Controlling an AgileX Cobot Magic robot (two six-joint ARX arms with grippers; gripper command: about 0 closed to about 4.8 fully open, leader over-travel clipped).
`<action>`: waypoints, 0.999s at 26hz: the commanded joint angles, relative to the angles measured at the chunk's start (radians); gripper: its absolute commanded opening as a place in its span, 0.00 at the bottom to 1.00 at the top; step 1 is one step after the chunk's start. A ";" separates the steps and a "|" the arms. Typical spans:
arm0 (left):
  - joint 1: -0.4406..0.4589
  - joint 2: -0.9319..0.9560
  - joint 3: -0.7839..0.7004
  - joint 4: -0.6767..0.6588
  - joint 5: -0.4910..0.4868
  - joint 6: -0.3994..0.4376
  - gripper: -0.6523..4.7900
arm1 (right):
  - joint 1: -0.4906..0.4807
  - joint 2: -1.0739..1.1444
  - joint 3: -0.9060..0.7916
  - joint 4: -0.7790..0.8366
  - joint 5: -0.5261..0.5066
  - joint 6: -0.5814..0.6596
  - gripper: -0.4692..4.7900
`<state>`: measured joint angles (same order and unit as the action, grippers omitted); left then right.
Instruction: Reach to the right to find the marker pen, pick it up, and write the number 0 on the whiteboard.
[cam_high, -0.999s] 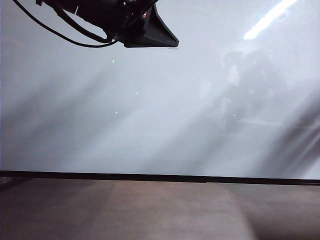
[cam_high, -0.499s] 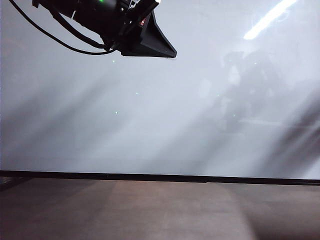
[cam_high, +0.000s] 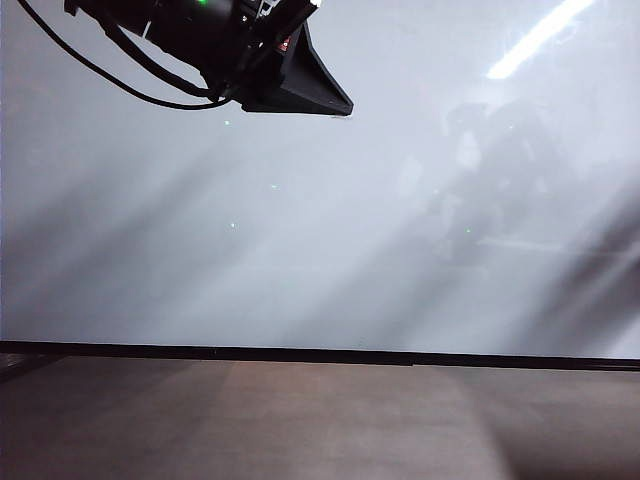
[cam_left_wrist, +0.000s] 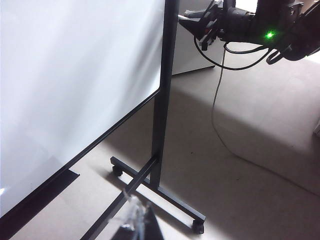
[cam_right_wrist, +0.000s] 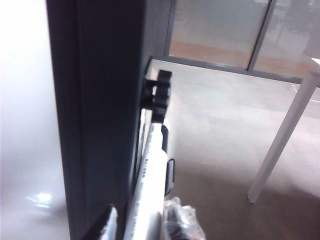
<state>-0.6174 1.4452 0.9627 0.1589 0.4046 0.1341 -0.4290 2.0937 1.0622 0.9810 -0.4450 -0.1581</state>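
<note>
At the whiteboard's (cam_high: 320, 250) right edge, the right gripper (cam_right_wrist: 145, 220) straddles the marker pen (cam_right_wrist: 150, 190) to grab it (I cannot tell if it pinches yet). The left gripper (cam_high: 335, 103) hangs high before the board, out of the way, and I cannot tell how wide it is.

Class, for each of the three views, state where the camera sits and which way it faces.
Exterior: off the arms, squarely facing the whiteboard; left arm at top.
Left wrist: obliquely along the whiteboard toward its stand; left gripper, right arm.
Right wrist: beside the frame post; marker pen between right gripper jaws.
All share the whiteboard.
</note>
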 joint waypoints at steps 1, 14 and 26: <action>0.000 -0.003 0.006 0.007 0.003 -0.003 0.11 | 0.002 -0.003 0.003 0.016 0.021 0.002 0.27; 0.000 -0.024 0.006 0.006 0.004 -0.003 0.11 | -0.007 -0.040 -0.028 0.097 0.092 0.109 0.09; 0.002 -0.080 0.233 -0.303 -0.053 -0.108 0.11 | 0.004 -0.798 -0.262 -0.625 0.267 0.110 0.09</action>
<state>-0.6144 1.3727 1.1603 -0.0689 0.3546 0.0120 -0.4450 1.3773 0.7975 0.4618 -0.1761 -0.0521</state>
